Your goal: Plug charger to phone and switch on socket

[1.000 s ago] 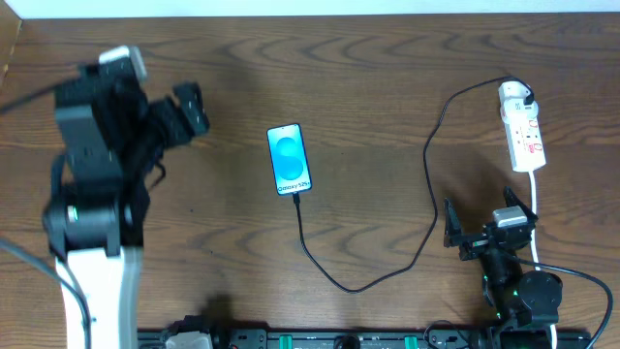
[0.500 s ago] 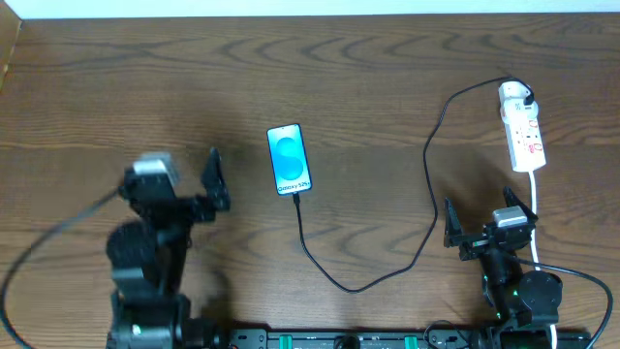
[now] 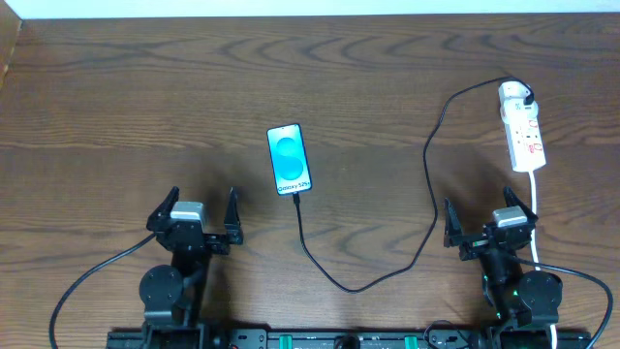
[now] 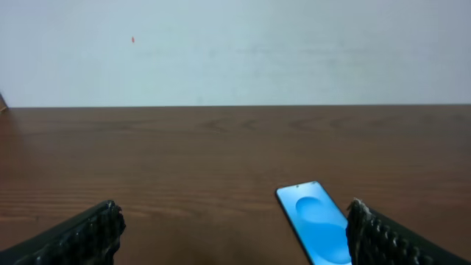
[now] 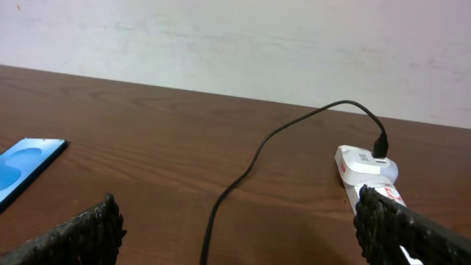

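The phone (image 3: 290, 159) lies screen up at the table's middle, its blue screen lit; it also shows in the left wrist view (image 4: 315, 222) and the right wrist view (image 5: 26, 165). The black charger cable (image 3: 426, 184) runs from the phone's near end in a loop to its white plug head (image 3: 513, 95), seated in the far end of the white socket strip (image 3: 524, 136). The cable (image 5: 243, 173) and the strip (image 5: 364, 171) show in the right wrist view. My left gripper (image 3: 192, 219) is open and empty at front left. My right gripper (image 3: 487, 221) is open and empty, just in front of the strip.
The strip's white cord (image 3: 536, 208) runs toward the front past my right gripper. A black rail (image 3: 320, 339) lies along the table's front edge. A pale wall (image 4: 235, 51) stands behind the table's far edge.
My left arm has drawn back from the far left of the table and folded down to the front left edge. The right arm, phone and cable have not moved.
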Controlling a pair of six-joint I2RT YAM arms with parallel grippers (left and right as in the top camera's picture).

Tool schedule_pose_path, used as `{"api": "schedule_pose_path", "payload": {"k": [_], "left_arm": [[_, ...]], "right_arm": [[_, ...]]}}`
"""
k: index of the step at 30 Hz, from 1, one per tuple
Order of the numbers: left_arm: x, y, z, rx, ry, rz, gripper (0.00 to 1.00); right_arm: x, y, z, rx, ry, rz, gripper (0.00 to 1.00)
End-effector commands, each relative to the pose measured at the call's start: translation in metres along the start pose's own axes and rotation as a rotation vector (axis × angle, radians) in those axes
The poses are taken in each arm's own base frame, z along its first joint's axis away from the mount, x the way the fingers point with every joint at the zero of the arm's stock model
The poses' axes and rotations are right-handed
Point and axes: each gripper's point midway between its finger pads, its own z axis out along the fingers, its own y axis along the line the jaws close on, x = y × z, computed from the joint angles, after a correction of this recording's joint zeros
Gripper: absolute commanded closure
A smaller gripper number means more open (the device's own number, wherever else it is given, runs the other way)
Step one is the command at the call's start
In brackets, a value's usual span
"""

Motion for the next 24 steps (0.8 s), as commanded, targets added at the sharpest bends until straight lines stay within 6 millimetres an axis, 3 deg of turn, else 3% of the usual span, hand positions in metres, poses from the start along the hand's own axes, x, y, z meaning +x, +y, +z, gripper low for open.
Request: {"api": "schedule_pose_path", "payload": {"k": [1,11,24], "left_arm": [[0.008,0.002,-0.001,-0.014,-0.012,0.032,0.02],[0.045,0.002,0.002,-0.015,0.055,0.027,0.02],[0.046,0.003,0.002,-0.018,0.057,0.023,0.02]], "right_arm": [[0.001,0.001,0.000,-0.004,0.000,0.012,0.01],[0.001,0.001,0.000,-0.004,0.000,0.012,0.01],[0.001,0.001,0.000,-0.004,0.000,0.012,0.01]]}}
